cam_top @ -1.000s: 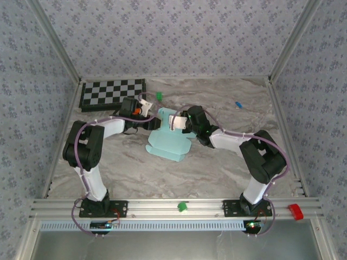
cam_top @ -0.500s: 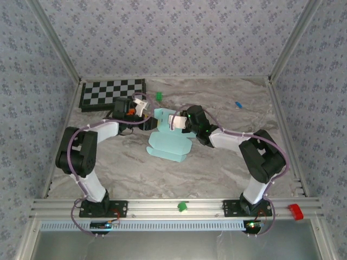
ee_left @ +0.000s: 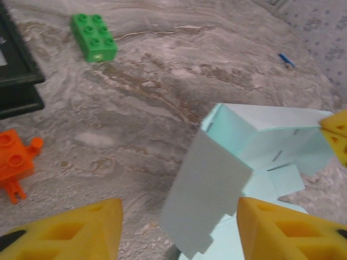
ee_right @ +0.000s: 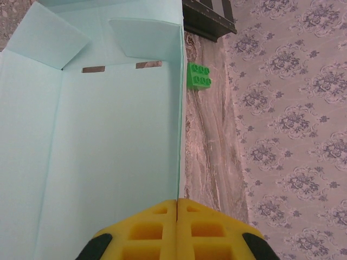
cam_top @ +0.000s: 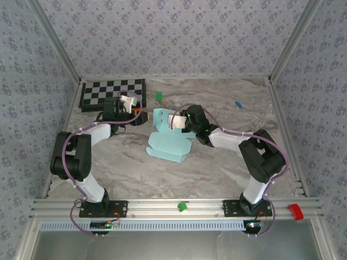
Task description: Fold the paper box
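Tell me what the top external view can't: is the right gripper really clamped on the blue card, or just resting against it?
Observer: Clamped. In the right wrist view the right gripper is shut, its yellow fingers pressed together on the edge of one panel of the paper box.
Operator: And the left one, is it holding anything?
Observer: No. In the left wrist view the left gripper is open and holds nothing. A loose flap of the box stands up ahead of it, seen between its two fingers.
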Robot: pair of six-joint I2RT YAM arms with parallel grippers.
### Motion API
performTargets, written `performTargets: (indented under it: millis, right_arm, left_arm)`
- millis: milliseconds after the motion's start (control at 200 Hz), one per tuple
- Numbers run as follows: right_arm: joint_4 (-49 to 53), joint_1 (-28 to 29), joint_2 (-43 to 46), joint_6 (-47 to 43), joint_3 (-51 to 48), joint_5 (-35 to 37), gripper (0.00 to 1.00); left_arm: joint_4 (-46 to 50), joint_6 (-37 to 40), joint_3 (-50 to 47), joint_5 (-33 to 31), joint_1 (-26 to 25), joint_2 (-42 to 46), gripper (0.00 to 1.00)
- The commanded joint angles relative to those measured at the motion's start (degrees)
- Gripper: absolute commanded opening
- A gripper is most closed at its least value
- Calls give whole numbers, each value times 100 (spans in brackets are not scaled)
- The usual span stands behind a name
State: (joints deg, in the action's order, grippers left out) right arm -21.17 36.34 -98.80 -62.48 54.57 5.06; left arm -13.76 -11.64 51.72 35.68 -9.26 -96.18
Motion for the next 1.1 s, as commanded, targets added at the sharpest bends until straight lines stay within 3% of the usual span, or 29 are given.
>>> performTargets:
  millis: [0, 295, 775, 1094]
  right_arm:
    - [274, 22, -139, -111, 34, -179, 0]
    - [166, 53, -138, -177, 17, -196, 0]
    - [245, 75, -257, -181, 142, -89, 0]
    - [232, 101, -293, -213, 190, -52, 0]
  left_arm:
    - [271, -163, 428, -336, 3, -315, 54]
    - [664, 323, 802, -392, -317, -788, 53]
    - [724, 728, 841, 788, -525, -892, 53]
    - [1041, 969, 813, 1042, -538, -826, 54]
